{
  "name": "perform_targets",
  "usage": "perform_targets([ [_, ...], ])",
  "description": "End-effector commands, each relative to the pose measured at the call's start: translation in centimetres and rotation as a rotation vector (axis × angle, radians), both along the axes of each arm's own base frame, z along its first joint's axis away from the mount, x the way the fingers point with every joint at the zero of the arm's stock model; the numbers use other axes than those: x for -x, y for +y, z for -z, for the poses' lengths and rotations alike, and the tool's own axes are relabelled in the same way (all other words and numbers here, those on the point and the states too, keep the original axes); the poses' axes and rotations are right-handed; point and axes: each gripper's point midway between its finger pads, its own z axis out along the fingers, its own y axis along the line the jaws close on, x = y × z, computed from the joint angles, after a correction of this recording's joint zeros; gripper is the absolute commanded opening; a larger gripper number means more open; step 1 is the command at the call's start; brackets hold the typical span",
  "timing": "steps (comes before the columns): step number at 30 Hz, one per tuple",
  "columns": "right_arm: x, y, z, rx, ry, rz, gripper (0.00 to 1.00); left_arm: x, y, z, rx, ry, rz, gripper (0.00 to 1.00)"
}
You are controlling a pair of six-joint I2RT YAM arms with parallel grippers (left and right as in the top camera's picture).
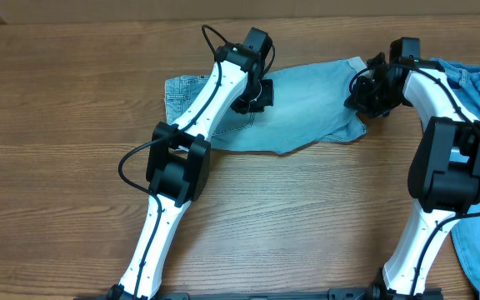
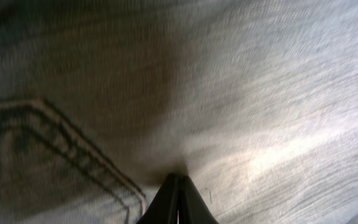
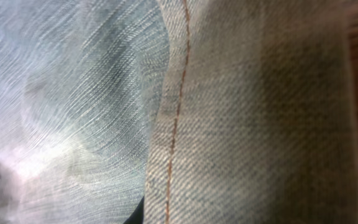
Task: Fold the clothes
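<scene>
Left claw [image 2: 178, 179] pressed tight, over the denim shorts [image 1: 311, 108] mid-cloth! Right claw [image 1: 370, 96] closed too, at their right edge. Shorts lie spread on the bench [image 1: 307, 217], far side.

Denim shorts [image 3: 253, 112] fill view; orange stitching [image 3: 178, 106] crosses them.
</scene>
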Motion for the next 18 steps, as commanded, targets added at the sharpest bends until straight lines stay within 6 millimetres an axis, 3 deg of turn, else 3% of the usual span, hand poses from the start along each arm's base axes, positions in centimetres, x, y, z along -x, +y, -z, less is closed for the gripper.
perform_targets([
  [1, -0.5, -0.6, -5.0, 0.05, -0.125, -0.067, 0.04, -1.6, 0.3, -3.5, 0.029, -0.096, 0.01, 0.04],
  [4, -0.3, -0.1, -6.4, 0.081, -0.152, -0.101, 0.04, -3.0, 1.5, -8.2, 0.064, -0.181, -0.018, 0.04],
  [5, -0.1, 0.4, -7.2, 0.091, -0.172, -0.134, 0.04, -3.5, 2.9, -10.6, 0.078, -0.219, -0.043, 0.04],
  [7, 0.0, 1.4, -8.9, 0.103, -0.21, -0.169, 0.04, -4.2, 6.3, -14.4, 0.089, -0.266, -0.103, 0.04],
  [8, 0.0, 2.1, -10.0, 0.111, -0.236, -0.182, 0.04, -4.4, 9.2, -16.7, 0.09, -0.29, -0.154, 0.04],
  [10, 0.2, 3.7, -11.6, 0.147, -0.274, -0.213, 0.04, -4.3, 14.1, -19.3, 0.075, -0.311, -0.219, 0.07],
  [13, 1.2, 9.3, -12.2, 0.226, -0.29, -0.332, 0.04, -2.8, 22.6, -19.3, 0.024, -0.228, -0.36, 0.08],
  [16, 2.3, 14.6, -12.8, 0.224, -0.323, -0.438, 0.04, -2.1, 26.4, -18.9, -0.001, -0.195, -0.403, 0.08],
  [18, 2.3, 17.0, -14.1, 0.226, -0.351, -0.439, 0.04, -1.6, 28.4, -18.6, -0.028, -0.178, -0.434, 0.11],
])
